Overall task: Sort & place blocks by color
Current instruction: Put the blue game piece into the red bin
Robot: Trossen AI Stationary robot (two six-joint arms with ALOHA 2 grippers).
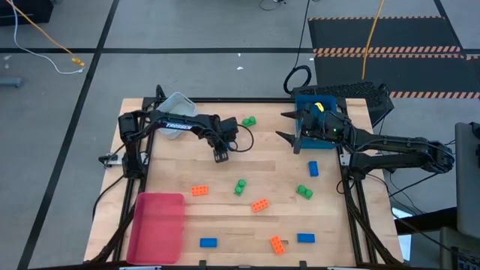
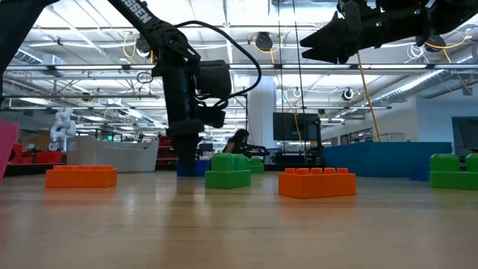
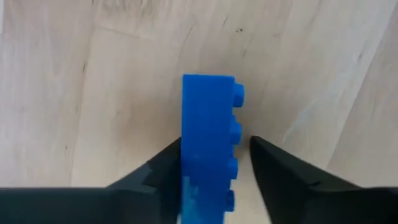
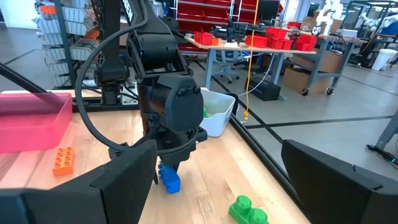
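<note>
A blue brick (image 3: 208, 143) lies on its side on the wooden table (image 1: 330, 217), studs facing sideways. My left gripper (image 1: 221, 156) points down over it, open, one finger on each side of the brick. The right wrist view shows the brick (image 4: 169, 180) under that gripper. My right gripper (image 1: 286, 126) hangs open and level above the table's far right, holding nothing. Green bricks (image 1: 240, 186), orange bricks (image 1: 259, 205) and other blue bricks (image 1: 313, 169) lie scattered over the table. My left gripper comes at the blue brick from above, its fingers across the brick's near end. One finger (image 3: 158, 174) lies against the brick's smooth underside (image 3: 185, 155). The other finger (image 3: 267, 162) stands a small gap off the studs. The brick rests on the table.
A red tray (image 1: 157, 225) sits at the near left, a pale tray (image 1: 178, 101) at the far left, a blue tray (image 1: 319, 101) at the far right under my right arm. A green brick (image 1: 248, 121) lies near the far edge.
</note>
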